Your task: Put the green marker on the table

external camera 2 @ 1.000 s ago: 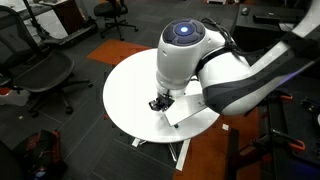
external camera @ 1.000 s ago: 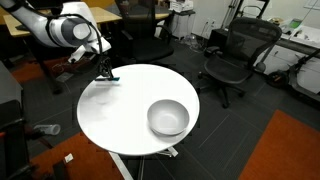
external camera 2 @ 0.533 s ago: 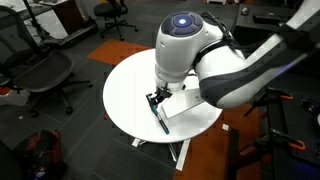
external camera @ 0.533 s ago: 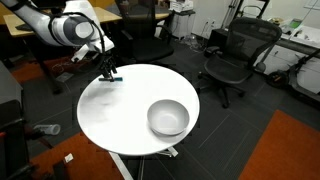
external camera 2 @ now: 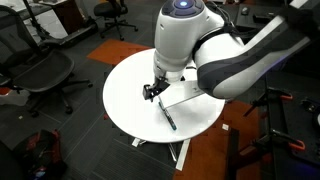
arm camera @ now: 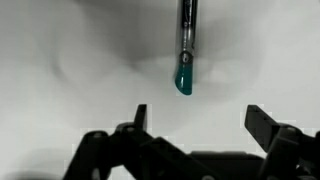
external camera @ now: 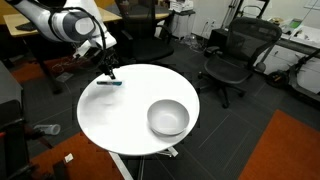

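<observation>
The green marker (external camera: 110, 84) lies flat on the white round table (external camera: 120, 125) near its far left edge, and shows as a dark stick (external camera 2: 168, 117) in the other exterior view. My gripper (external camera: 107, 70) hangs just above the marker, open and empty, its jaws wide apart. In the wrist view the marker (arm camera: 186, 50) lies on the white top with its teal end toward the gripper (arm camera: 200, 120), clear of both fingers (arm camera: 262, 122). The robot's bulky arm (external camera 2: 190, 45) hides much of the table top (external camera 2: 125, 95) behind it.
A white bowl (external camera: 168, 117) stands on the table's right half. Black office chairs (external camera: 235, 55) (external camera 2: 45, 75) surround the table. Wooden desks (external camera: 60, 35) stand behind the arm. Orange carpet (external camera: 290, 150) lies at the right.
The jaws have opened and let go of the marker, which now lies on the table. The gripper has lifted slightly away from it.
</observation>
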Controlling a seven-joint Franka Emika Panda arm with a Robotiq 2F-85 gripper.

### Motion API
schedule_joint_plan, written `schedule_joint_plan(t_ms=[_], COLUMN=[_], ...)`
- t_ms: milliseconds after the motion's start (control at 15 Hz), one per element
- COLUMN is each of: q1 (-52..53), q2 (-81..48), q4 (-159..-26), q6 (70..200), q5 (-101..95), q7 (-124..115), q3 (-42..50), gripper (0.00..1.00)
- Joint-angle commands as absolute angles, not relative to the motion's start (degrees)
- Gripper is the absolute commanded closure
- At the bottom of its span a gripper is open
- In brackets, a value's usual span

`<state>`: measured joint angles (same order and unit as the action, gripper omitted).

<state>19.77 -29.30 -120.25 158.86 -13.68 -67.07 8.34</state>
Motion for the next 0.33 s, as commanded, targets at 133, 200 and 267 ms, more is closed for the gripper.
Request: schedule_joint_plan(t_ms=[133,200,267], q1=[19.6,19.6,19.6], q2=[-28.9,-28.9,-28.9], q4=[-120.2,-120.2,-120.2], q6=[158.7,158.7,158.7], q5=[-12.5,-12.5,-12.5], q7=[-65.8,-65.8,-65.8], q3=[8.5,8.5,8.4], gripper=[0.00,0.00,0.00])
